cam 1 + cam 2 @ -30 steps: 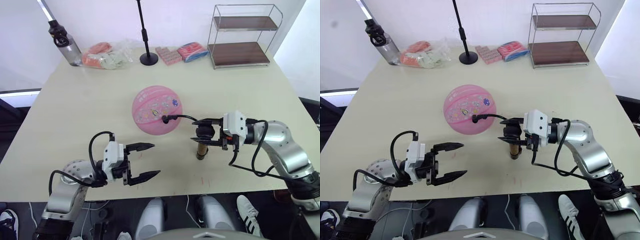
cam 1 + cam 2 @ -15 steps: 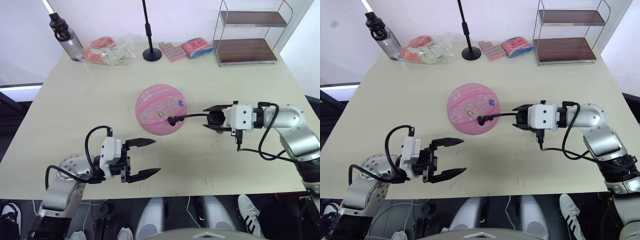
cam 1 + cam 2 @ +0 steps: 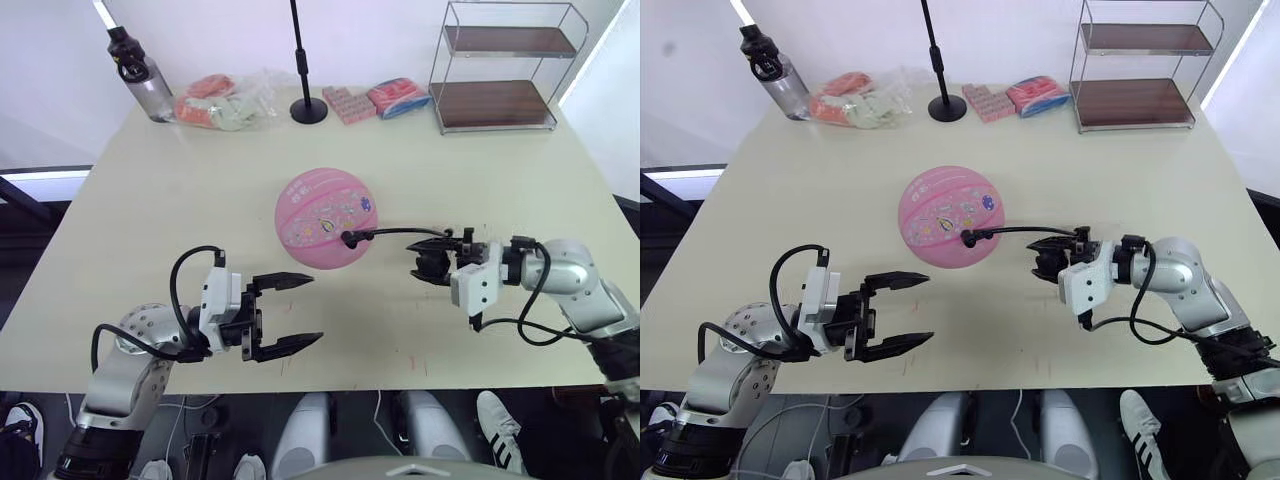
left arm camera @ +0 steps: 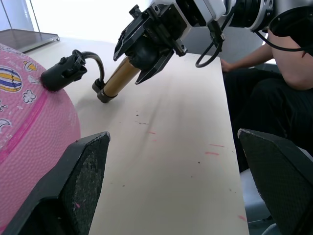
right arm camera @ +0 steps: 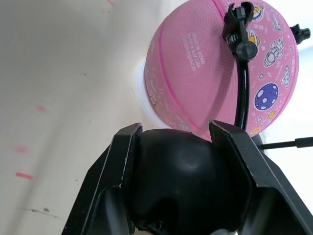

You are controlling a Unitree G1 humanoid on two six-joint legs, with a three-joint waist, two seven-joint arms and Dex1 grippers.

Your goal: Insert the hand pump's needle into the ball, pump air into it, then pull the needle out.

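The pink ball (image 3: 325, 218) with cartoon stickers rests mid-table. A black hose fitting (image 3: 348, 238) is pressed against its near right side, and the needle is hidden where fitting meets ball. The thin hose (image 3: 400, 232) runs right to the hand pump (image 4: 119, 76). My right gripper (image 3: 430, 262) is shut on the pump's black upper end and holds it tilted, its lower cap close to the table. In the right wrist view, both fingers (image 5: 122, 161) clamp that rounded black end. My left gripper (image 3: 285, 313) hovers open and holding nothing, nearer than the ball and to its left.
Along the far edge stand a water bottle (image 3: 135, 75), bagged packets (image 3: 220, 100), a black stand base (image 3: 305, 108), pink packets (image 3: 375, 100) and a wire shelf (image 3: 500, 70). A person in dark clothes (image 4: 283, 78) sits beyond the table's near edge, toward the right.
The camera has shifted. My right gripper lifted the pump from standing upright on the table, then came back down with the wrist turned, so the pump is tilted. Left gripper unchanged.
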